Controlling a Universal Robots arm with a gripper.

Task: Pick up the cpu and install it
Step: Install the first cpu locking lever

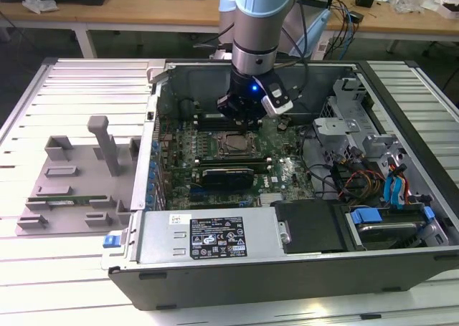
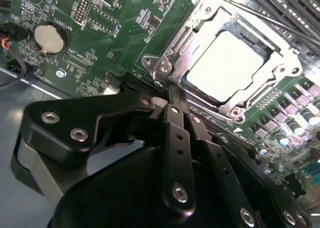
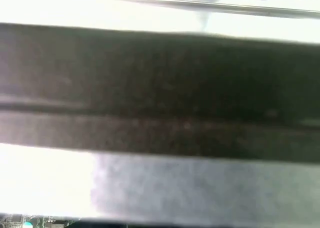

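Note:
The cpu (image 2: 226, 66), a flat square chip with a bright silver top, lies inside the metal socket frame (image 2: 200, 25) on the green motherboard (image 2: 115, 37). In the exterior view the socket with the cpu (image 1: 232, 145) sits mid-board inside the open computer case (image 1: 401, 136). My gripper (image 1: 242, 117) hangs just above the board, a little behind the socket. In the second wrist view its black fingers (image 2: 176, 133) lie pressed together, and the gripper (image 2: 169, 90) tip rests at the socket's corner, beside the chip and holding nothing.
A grey plastic tray with posts (image 1: 75, 172) lies on the slatted table at the exterior view's left. Inside the case are a black card (image 1: 226, 175), the power supply (image 1: 215, 234), a drive cage with cables (image 1: 373, 168) and a coin battery (image 2: 49, 37).

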